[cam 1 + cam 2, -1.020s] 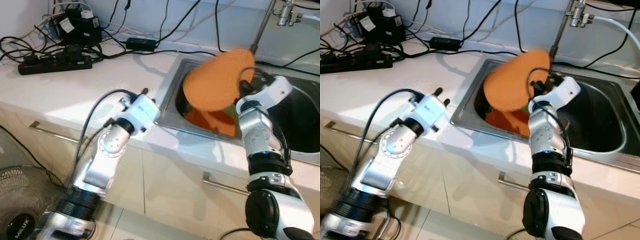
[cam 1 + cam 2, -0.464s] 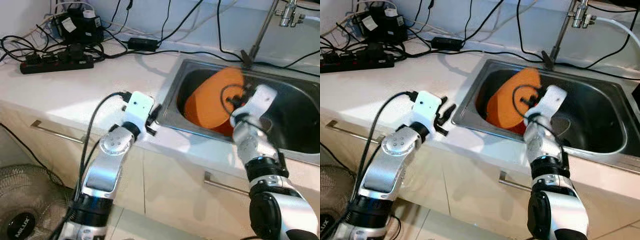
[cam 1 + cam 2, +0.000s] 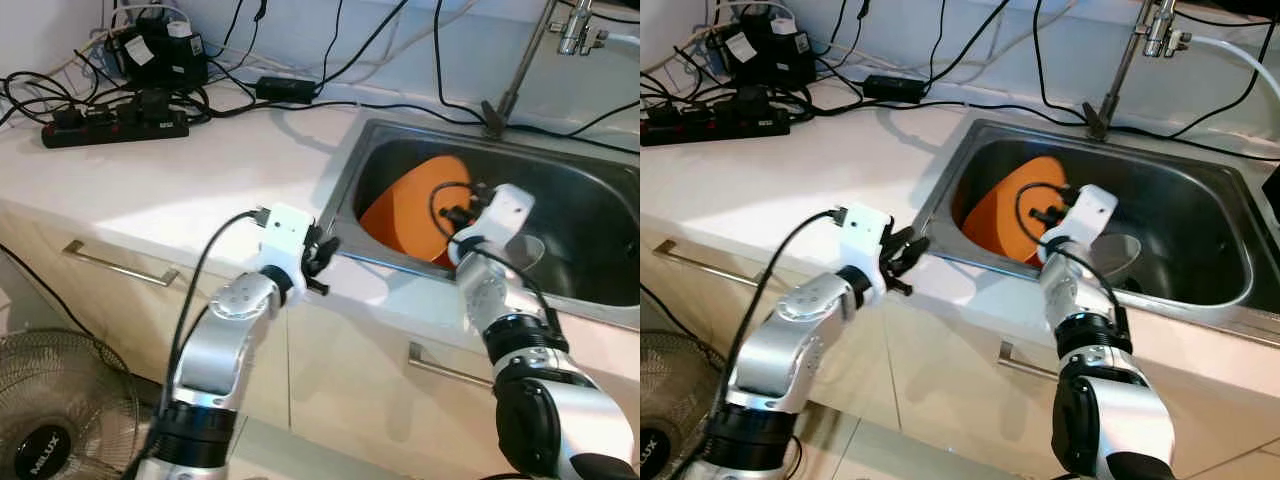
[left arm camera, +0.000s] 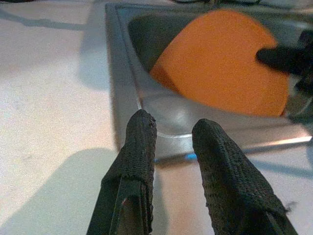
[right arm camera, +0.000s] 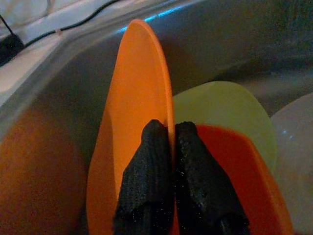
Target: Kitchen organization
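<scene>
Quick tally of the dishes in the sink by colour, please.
Orange: 1, the orange plate, pinched by the right gripper
Yellow-green: 1, the yellow-green dish
Red: 1, the red dish
Pale: 1, the pale bowl
Total: 4 visible

Power strip and fan at left.

A bright orange round plate stands beside a pale yellow-green plate and a red-orange one in the grey brushed-steel sink.
</scene>
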{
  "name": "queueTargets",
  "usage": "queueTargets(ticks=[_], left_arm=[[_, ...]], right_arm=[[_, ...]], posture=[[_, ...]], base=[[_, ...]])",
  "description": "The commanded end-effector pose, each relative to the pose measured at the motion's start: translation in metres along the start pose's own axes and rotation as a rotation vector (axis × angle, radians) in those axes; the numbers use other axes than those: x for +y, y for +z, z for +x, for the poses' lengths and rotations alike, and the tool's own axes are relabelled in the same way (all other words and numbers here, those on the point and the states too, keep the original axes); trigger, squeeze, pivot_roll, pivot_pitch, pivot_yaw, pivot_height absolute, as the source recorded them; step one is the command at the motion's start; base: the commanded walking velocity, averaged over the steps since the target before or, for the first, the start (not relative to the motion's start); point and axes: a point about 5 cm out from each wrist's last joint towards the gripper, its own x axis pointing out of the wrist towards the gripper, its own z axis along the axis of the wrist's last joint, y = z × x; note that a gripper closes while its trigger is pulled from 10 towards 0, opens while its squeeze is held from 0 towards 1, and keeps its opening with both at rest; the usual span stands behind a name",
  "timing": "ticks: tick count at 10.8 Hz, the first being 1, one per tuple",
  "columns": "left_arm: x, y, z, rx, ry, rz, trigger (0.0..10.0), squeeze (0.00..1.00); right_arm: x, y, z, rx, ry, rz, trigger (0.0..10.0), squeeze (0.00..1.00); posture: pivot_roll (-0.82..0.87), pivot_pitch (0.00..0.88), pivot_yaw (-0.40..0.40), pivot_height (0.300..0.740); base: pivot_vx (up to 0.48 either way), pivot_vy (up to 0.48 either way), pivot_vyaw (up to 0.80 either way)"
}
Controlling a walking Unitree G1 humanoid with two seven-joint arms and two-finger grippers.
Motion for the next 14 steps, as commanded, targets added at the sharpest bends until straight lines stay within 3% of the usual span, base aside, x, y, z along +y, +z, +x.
queueTargets(ticks=[1, 3, 4, 5, 6, 8, 9, 10, 11, 12, 14], left_arm=[[0.001, -0.002, -0.001, -0.011, 0.016, -0.040, 10.0, 0.00], [0.002, -0.004, 0.000, -0.014, 0.026, -0.048, 10.0, 0.00], [0.003, -0.003, 0.000, -0.010, 0.021, -0.034, 10.0, 0.00], [0.002, -0.002, 0.001, -0.012, 0.019, -0.032, 10.0, 0.00], [0.002, -0.001, 0.001, -0.014, 0.018, -0.033, 10.0, 0.00], [0.001, -0.001, 0.001, -0.020, 0.013, -0.032, 10.0, 0.00], [0.000, -0.001, 0.001, -0.020, 0.008, -0.032, 10.0, 0.00], [0.000, -0.002, 0.002, -0.019, 0.005, -0.031, 10.0, 0.00], [0.000, -0.003, 0.002, -0.017, 0.004, -0.029, 10.0, 0.00], [0.000, -0.003, 0.002, -0.014, 0.003, -0.025, 10.0, 0.00], [-0.001, -0.004, 0.003, -0.013, 0.001, -0.021, 10.0, 0.00]], right_arm=[[0.003, 0.002, 0.001, -0.010, 0.012, -0.007, 10.0, 0.00], [0.007, -0.002, 0.001, -0.002, 0.033, -0.017, 10.0, 0.00], [0.009, -0.003, 0.001, 0.001, 0.048, -0.028, 10.0, 1.00], [0.009, -0.003, 0.001, 0.000, 0.050, -0.037, 10.0, 1.00], [0.009, -0.003, 0.001, -0.001, 0.049, -0.041, 10.0, 0.00], [0.009, 0.000, 0.001, -0.022, 0.041, -0.077, 10.0, 0.00], [0.008, 0.005, 0.001, -0.060, 0.031, -0.129, 10.0, 0.69], [0.008, 0.012, 0.001, -0.117, 0.031, -0.236, 10.0, 1.00], [0.010, 0.016, 0.000, -0.147, 0.037, -0.293, 10.0, 1.00], [0.015, 0.022, -0.001, -0.206, 0.045, -0.402, 10.0, 0.00], [0.017, 0.020, -0.002, -0.222, 0.051, -0.431, 10.0, 0.00]], posture=[[0.26, 0.026, -0.042, 0.740], [0.26, 0.025, -0.040, 0.740], [0.26, 0.018, -0.039, 0.740], [0.26, 0.018, -0.039, 0.740], [0.26, 0.015, -0.039, 0.740], [0.26, 0.003, -0.038, 0.740], [0.26, 0.001, -0.037, 0.740], [0.26, 0.001, -0.037, 0.740], [0.26, 0.001, -0.037, 0.740], [0.26, 0.012, -0.037, 0.740], [0.26, 0.015, -0.039, 0.740]], base=[[0.000, 0.000, 0.00], [0.000, 0.000, 0.00], [0.000, 0.000, 0.00], [0.000, 0.000, 0.00], [0.000, 0.000, 0.00], [0.000, 0.000, 0.00], [0.000, 0.000, 0.00], [0.000, 0.000, 0.00], [0.000, 0.000, 0.00], [0.000, 0.000, 0.00], [0.000, 0.000, 0.00]])
